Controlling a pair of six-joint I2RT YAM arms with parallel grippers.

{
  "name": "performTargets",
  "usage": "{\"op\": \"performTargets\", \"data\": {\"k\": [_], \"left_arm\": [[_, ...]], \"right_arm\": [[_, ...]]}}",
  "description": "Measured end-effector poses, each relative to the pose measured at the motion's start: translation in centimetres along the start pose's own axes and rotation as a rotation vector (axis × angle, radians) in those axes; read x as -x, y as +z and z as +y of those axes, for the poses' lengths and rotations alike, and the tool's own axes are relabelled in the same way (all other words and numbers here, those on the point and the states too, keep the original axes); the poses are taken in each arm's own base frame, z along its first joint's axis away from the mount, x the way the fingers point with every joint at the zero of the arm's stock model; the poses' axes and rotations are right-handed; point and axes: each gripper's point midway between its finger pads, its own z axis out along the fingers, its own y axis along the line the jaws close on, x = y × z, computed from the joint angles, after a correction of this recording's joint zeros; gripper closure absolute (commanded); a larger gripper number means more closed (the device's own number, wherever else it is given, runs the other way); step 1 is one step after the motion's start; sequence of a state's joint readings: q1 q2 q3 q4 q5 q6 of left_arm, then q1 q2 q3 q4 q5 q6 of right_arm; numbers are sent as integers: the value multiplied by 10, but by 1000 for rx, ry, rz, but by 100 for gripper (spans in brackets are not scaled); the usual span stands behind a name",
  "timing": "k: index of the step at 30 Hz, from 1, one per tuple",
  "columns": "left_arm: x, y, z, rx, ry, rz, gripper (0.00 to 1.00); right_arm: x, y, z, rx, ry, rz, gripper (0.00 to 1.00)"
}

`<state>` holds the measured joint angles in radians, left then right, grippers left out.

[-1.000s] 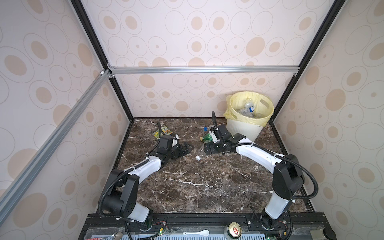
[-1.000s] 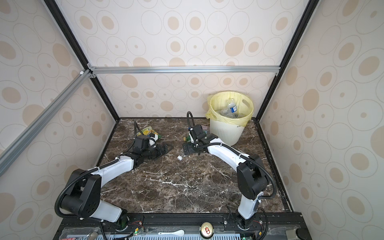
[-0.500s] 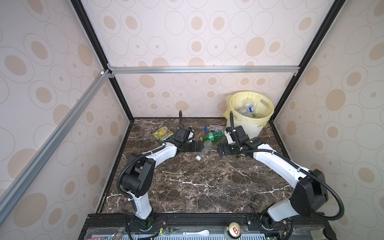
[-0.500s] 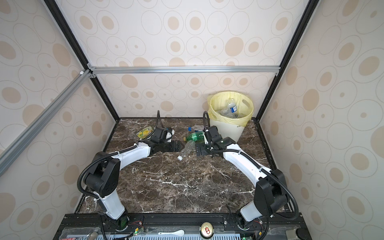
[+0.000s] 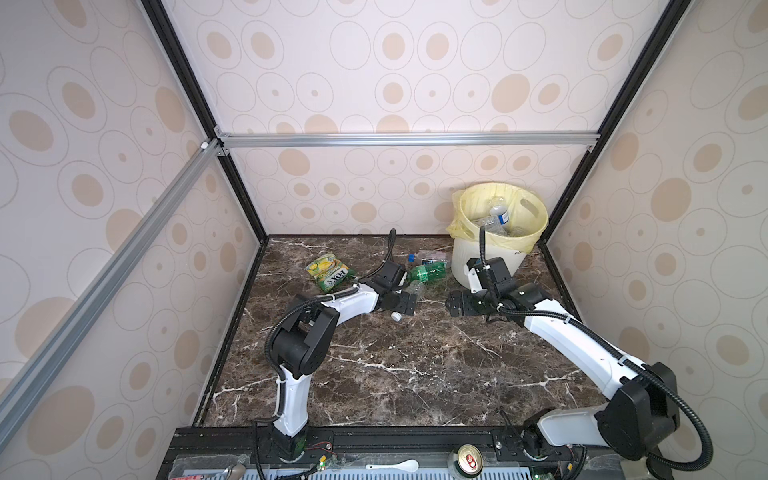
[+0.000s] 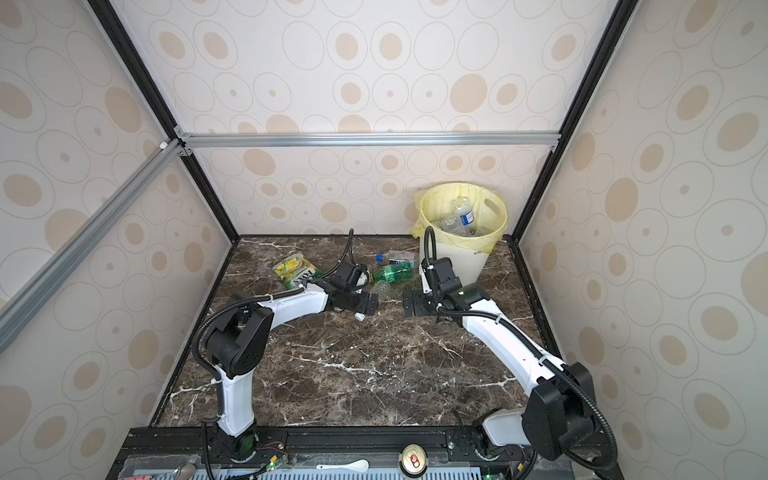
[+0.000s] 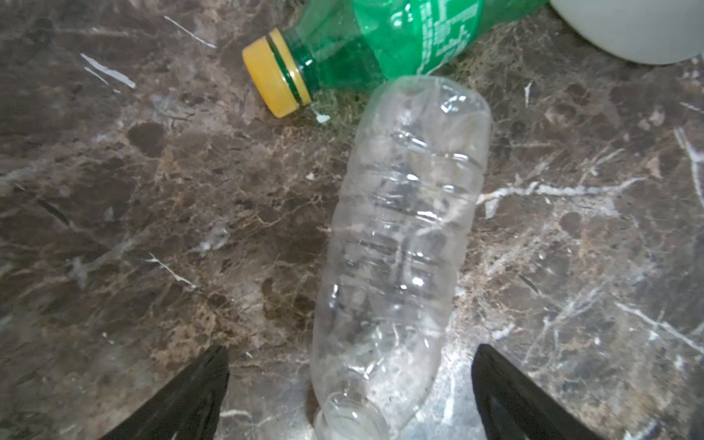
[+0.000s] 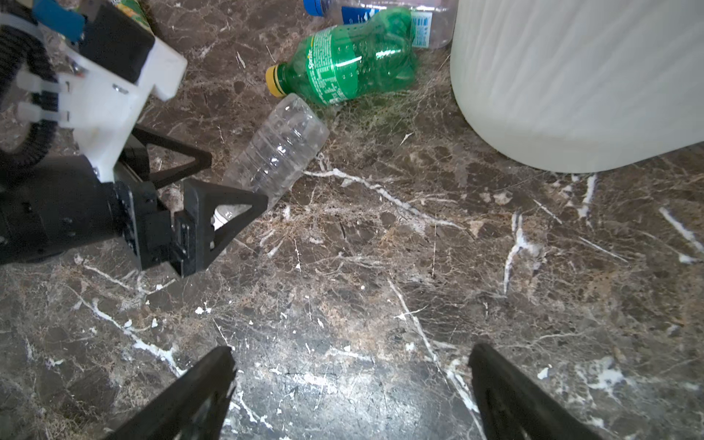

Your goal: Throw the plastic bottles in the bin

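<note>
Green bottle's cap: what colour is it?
The cap of the green bottle is yellow; the left wrist view shows it best.

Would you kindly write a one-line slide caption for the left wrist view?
Open left gripper straddles the neck of a clear bottle lying beside a green bottle on the marble table.

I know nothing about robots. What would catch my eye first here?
The yellow-lined bin in the far right corner, holding several bottles. Then the bright green bottle lying on the dark marble table beside a clear bottle, with the open left claw straddling its neck.
</note>
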<state>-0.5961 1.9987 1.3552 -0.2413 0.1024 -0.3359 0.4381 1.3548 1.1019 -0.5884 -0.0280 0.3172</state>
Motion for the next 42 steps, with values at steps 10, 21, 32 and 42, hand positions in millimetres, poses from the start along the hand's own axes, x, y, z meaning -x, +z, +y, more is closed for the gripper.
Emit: {"op": "performTargets", "data": {"k": [10,21,32,42], "left_arm": [[0,9,-6,11,54,-10,21],[2,13,-13,-10,69,-36,38],[-3,17,-13,-22,70,-43,56],[-14,-17,-38,-191,27,-61,54]], "right_arm": [[-2,1,3,21,7,5,0],[-1,1,5,35,21,6,0],[-2,1,7,49,44,11,0],[6,0,16,97,137,-14,0]]}}
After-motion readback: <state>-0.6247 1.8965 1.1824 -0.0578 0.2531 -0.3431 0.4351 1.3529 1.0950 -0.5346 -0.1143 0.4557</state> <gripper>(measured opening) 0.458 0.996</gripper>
